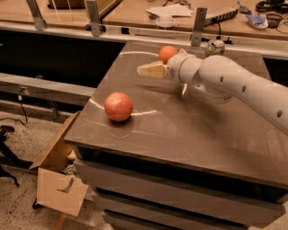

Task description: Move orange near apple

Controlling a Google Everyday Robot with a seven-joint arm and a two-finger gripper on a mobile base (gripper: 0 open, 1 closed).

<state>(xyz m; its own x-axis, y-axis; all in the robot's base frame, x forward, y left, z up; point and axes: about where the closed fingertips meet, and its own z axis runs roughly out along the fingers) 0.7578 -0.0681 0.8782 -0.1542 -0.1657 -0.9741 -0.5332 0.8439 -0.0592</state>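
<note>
The orange sits at the back of the dark tabletop, partly hidden behind my arm. The apple, pinkish-red and a bit larger, rests near the table's front left, well apart from the orange. My gripper hovers just in front of and slightly left of the orange, its beige tip pointing left, holding nothing that I can see. The white arm reaches in from the right.
A metal can stands at the back of the table, right of the orange. An open cardboard box sits on the floor at the front left. A counter with papers runs behind the table.
</note>
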